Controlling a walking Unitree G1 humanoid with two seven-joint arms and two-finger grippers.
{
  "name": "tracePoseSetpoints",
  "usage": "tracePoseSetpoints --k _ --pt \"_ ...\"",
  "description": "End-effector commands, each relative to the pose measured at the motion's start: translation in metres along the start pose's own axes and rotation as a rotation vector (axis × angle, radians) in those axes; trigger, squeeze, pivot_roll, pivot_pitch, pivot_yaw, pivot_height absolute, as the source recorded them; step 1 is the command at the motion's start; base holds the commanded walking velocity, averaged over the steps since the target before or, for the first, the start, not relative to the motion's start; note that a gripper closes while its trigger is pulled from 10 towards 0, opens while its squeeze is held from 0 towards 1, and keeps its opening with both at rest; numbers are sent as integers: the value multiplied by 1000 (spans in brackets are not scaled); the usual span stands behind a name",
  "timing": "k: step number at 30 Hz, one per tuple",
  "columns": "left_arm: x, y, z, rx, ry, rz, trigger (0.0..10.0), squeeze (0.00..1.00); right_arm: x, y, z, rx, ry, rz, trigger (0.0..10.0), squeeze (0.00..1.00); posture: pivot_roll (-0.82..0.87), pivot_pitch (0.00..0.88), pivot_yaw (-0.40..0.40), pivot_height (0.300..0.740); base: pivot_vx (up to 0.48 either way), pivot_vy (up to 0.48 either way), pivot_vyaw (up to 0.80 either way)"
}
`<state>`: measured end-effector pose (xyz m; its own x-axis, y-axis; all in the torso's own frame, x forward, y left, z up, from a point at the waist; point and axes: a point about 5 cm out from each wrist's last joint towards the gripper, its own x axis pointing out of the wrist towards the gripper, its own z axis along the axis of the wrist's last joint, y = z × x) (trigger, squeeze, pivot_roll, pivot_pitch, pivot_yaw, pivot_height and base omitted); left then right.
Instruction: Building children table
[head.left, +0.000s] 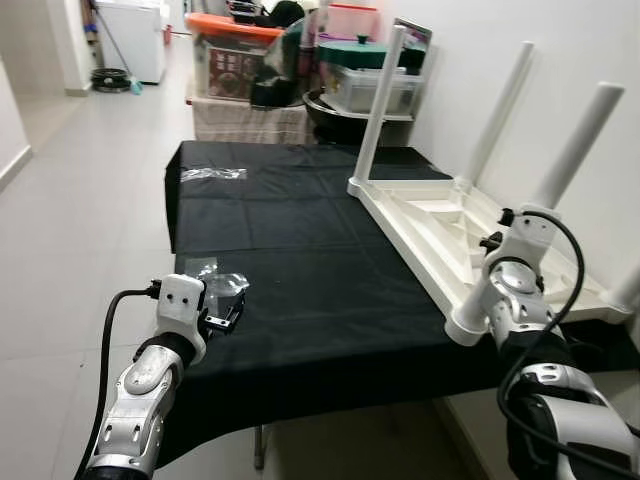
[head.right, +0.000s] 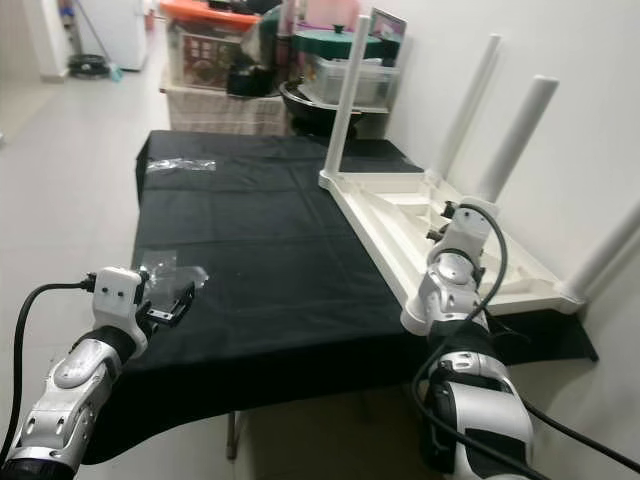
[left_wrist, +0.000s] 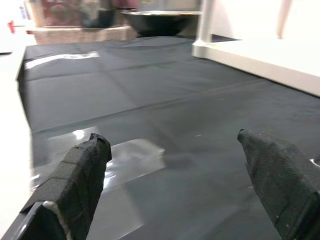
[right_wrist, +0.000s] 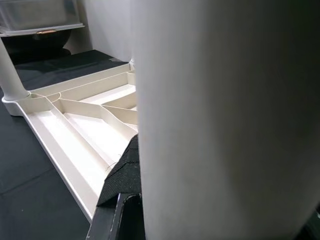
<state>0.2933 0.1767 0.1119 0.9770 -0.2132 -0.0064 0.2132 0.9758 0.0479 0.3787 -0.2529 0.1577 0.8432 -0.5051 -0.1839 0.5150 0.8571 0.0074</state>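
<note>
A white children's table (head.left: 430, 215) lies upside down on the black-clothed table (head.left: 300, 250), on its right side. Four white legs stand in its corners, one of them at the far left (head.left: 378, 100). The near-left corner socket (head.left: 466, 326) holds a leg. My right gripper (head.left: 502, 228) is shut on the fourth white leg (head.left: 575, 145), which stands in that socket; that leg (right_wrist: 225, 115) looms beside one black finger (right_wrist: 125, 175). My left gripper (head.left: 222, 320) is open low over the cloth's near-left corner, beside strips of clear tape, with nothing between its fingers (left_wrist: 80, 175).
Storage boxes (head.left: 235, 55) and a dark bowl (head.left: 335, 110) crowd the far end. Another strip of clear tape (head.left: 212, 174) lies far left on the cloth. A white wall (head.left: 560, 60) runs along the right. Tiled floor (head.left: 80, 220) spreads out on the left.
</note>
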Motion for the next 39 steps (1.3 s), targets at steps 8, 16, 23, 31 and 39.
tracePoseSetpoints --k 8,16,23,31,39 --pt "1 -3 -3 0 10 -9 10000 0 -7 2 -38 -12 126 57 10000 1000 53 0 -130 740 0 0 0" --pt "2 -3 -1 -3 6 -10 10000 0 -22 43 -12 100 3 416 10000 1000 47 0 -121 740 0 0 0" --pt "0 -3 -3 -12 10 -5 10000 0 -47 54 -24 -3 -20 727 10000 1000 41 0 -120 740 0 0 0" --pt "-3 -4 -4 -20 14 -2 10000 0 -43 20 -38 -138 -46 618 10000 1000 26 0 -107 740 0 0 0" --pt "-3 -3 -4 -22 16 0 10000 0 -52 -3 -49 -222 -43 611 10000 1000 15 0 -95 740 0 0 0"
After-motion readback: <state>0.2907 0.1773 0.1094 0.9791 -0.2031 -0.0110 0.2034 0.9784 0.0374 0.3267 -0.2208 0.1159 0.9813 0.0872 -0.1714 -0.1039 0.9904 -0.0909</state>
